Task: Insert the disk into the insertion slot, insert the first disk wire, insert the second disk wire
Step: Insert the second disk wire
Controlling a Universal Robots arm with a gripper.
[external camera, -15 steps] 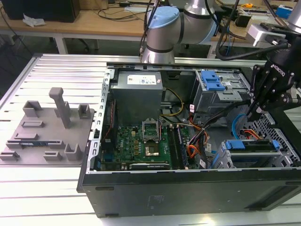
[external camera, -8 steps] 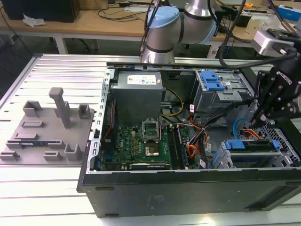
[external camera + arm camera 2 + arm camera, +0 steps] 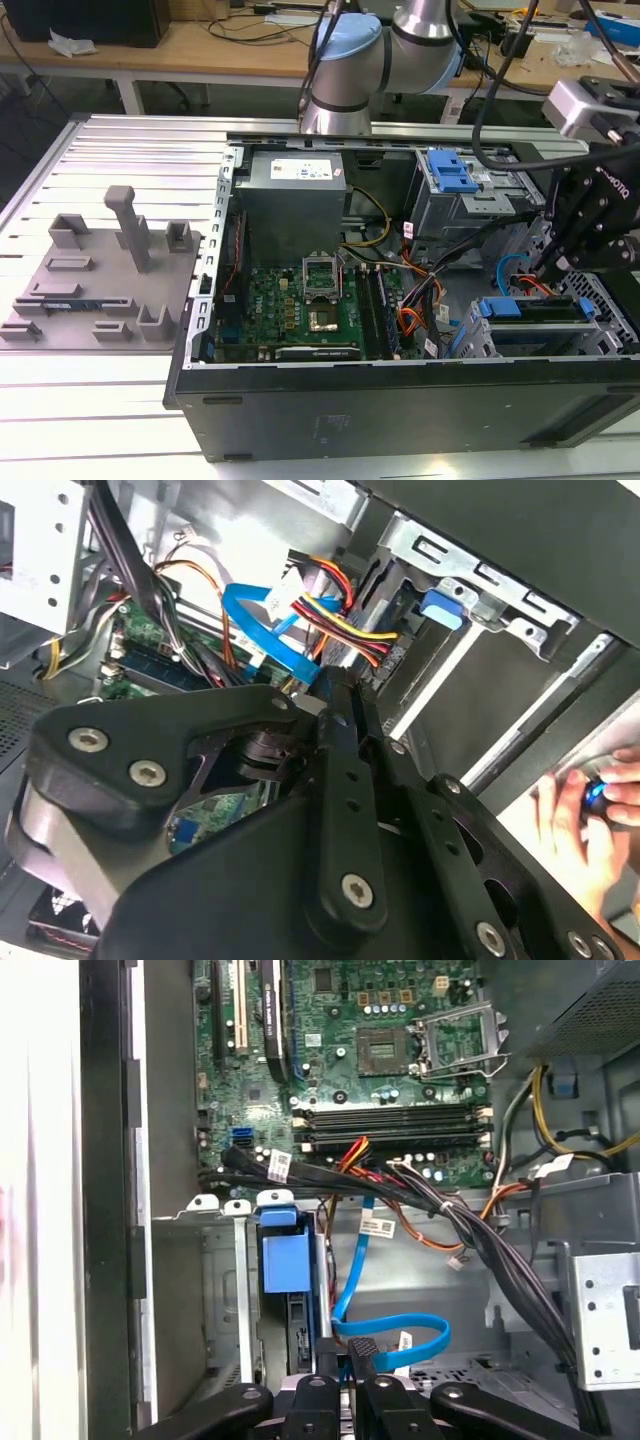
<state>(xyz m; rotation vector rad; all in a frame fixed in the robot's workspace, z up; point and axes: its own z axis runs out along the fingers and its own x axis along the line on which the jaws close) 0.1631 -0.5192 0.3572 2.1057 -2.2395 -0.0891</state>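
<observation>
Disk (image 3: 530, 308) sits in the slot (image 3: 478, 335) at the case's (image 3: 400, 410) front corner. Gripper (image 3: 355, 1360) fingers pinch a blue wire's (image 3: 400, 1332) plug beside it; only the multicoloured wire looks seated so far.

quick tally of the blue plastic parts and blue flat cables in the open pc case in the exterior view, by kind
blue plastic latch on the bigger cage: 1
blue carrier handle of the disk: 1
blue flat cable: 1
total: 3

Worktop (image 3: 130, 150) is ribbed grey metal w/ lengthwise slots. On it: open PC case (image 3: 400, 400) toward the exterior view's right, and grey fixture plate (image 3: 100, 290) w/ upright blocks on the left, just beside the case.
</observation>
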